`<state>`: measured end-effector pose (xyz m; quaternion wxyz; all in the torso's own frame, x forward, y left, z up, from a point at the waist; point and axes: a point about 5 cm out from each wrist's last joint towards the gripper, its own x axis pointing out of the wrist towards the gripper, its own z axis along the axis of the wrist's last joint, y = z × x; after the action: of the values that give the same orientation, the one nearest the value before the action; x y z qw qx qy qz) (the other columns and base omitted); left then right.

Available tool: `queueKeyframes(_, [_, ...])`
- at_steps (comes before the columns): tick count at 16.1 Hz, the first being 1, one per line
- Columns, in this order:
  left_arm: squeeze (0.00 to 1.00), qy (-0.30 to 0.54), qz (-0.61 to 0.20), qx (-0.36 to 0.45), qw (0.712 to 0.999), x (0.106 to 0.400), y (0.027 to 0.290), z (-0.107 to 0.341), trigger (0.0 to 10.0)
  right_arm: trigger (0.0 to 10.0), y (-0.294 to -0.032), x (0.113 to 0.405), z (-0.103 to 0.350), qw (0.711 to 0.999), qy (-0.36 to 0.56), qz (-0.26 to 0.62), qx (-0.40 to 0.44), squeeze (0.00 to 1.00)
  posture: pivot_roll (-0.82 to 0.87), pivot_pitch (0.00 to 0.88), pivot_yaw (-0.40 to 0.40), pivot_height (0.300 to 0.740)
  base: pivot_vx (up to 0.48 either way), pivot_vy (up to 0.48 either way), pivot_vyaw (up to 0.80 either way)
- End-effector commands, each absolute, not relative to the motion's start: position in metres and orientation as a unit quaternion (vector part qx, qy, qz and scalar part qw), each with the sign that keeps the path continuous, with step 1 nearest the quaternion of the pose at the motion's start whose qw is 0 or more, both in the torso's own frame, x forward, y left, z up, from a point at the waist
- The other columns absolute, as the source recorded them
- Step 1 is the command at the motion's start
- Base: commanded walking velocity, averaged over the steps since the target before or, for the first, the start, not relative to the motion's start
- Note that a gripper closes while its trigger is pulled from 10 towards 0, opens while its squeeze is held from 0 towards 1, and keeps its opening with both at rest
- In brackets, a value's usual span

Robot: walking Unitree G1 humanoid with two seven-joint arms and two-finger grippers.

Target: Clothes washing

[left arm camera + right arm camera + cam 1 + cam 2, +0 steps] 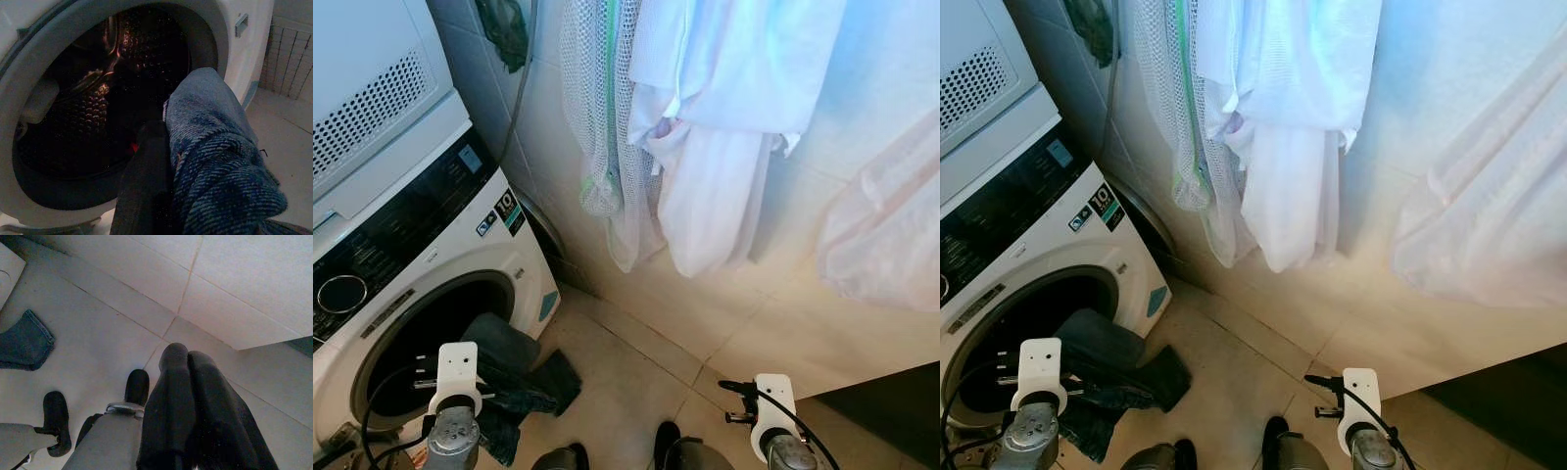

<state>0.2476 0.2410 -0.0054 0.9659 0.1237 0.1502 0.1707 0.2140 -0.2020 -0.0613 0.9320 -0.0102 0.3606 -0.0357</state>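
Note:
The white front-loading washing machine stands at my left with its dark drum opening uncovered. A pair of blue jeans hangs out of the opening's lower rim and trails onto the floor. My left gripper is just in front of the drum, shut on the jeans; one black finger lies against the denim and the other is hidden behind it. Low at my right side, my right gripper hangs over the tiled floor, shut and holding nothing. A jeans leg end lies on the tiles.
A dryer sits on top of the washer. White garments, a mesh laundry bag and a pink mesh item hang along the tiled wall ahead. My feet stand on the beige floor. A dark cabinet is at lower right.

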Motion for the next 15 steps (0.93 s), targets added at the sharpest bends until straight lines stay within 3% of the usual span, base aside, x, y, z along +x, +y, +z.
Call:
queueKeyframes(1, [0.0, 0.147, 0.182, 0.121, 0.965, 0.243, 0.245, -0.006, 10.0, 10.0, -0.201, 0.206, -0.066, 0.927, 0.372, -0.039, -0.006, 0.0, 0.07, 0.249, 0.031, 0.74, 0.0, 0.0, 0.0])
queueKeyframes(15, [0.0, 0.199, 0.187, 0.11, 0.956, 0.226, 0.246, -0.024, 10.0, 10.0, -0.202, 0.212, -0.062, 0.934, 0.356, -0.039, -0.002, 0.0, 0.07, 0.258, 0.027, 0.74, 0.0, 0.0, 0.0])
